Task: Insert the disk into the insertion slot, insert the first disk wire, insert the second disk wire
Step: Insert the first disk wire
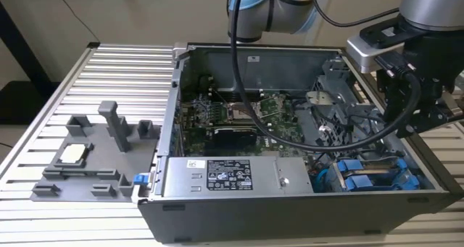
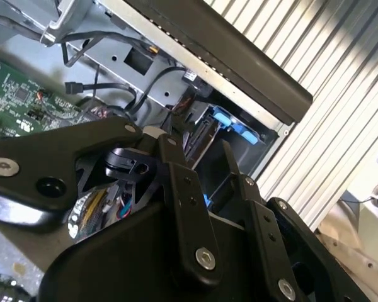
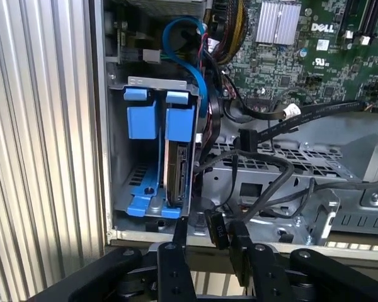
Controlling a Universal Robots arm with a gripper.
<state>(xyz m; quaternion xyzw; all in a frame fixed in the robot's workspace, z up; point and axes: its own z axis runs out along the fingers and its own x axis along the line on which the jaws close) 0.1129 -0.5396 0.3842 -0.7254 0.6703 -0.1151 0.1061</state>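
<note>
In the first wrist view the disk (image 3: 176, 171) stands on edge in its blue carrier, seated in the insertion slot (image 3: 117, 157), a grey metal cage. A second blue carrier (image 3: 142, 119) sits beside it. My gripper (image 3: 209, 221) hovers over the case rim by the cage with its fingers (image 3: 180, 231) apart. A black wire connector (image 3: 217, 230) shows between them, close to one finger, its cable running into the case. In the exterior view my gripper (image 1: 426, 122) is above the case's right wall, behind the blue carriers (image 1: 366, 177). The second wrist view shows the fingers (image 2: 230, 160) near the blue carrier (image 2: 232, 124).
The open computer case (image 1: 290, 214) lies on a slatted metal table (image 1: 108, 62). It holds a grey power-supply box (image 1: 225, 176), the motherboard (image 1: 239, 111) and loose black cables (image 3: 283, 119). A grey fixture (image 1: 94, 154) stands at the exterior view's left.
</note>
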